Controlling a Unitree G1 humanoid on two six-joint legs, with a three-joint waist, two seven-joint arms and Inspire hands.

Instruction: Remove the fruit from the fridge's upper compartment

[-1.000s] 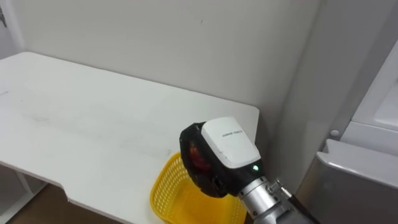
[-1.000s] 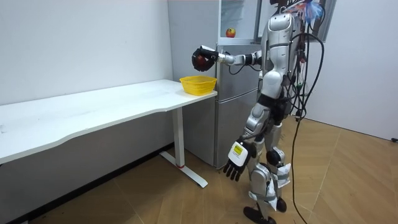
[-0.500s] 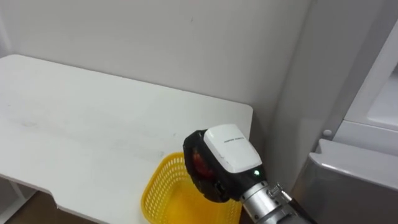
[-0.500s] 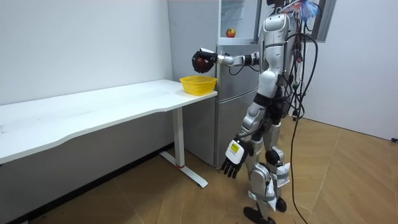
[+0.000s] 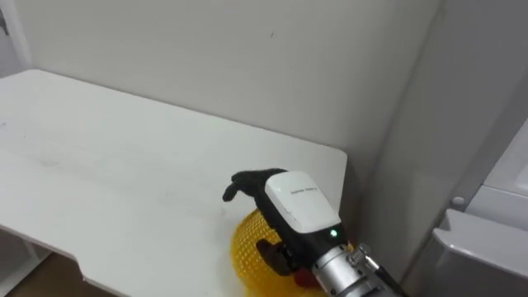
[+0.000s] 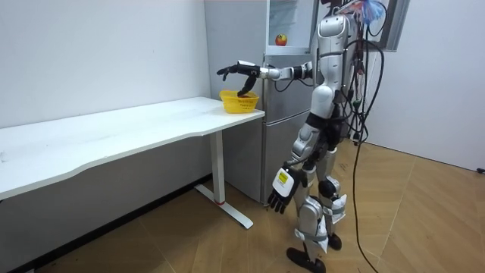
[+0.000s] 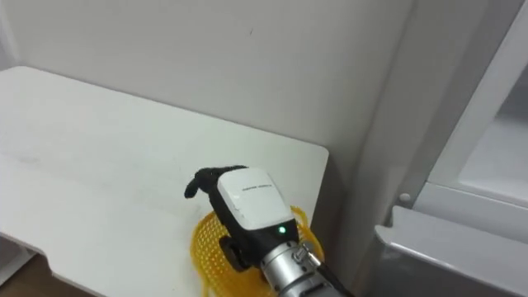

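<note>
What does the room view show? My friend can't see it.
The robot stands by the fridge with its right hand held open above a yellow basket at the end of a long white table. Its left hand hangs open by its leg, and a small round fruit sits on a fridge shelf.

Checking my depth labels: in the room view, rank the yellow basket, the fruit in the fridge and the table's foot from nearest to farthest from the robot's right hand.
1. the yellow basket, right under the open right hand.
2. the fruit, up on the fridge shelf, toward the room view's right.
3. the table's foot, down on the floor.
</note>
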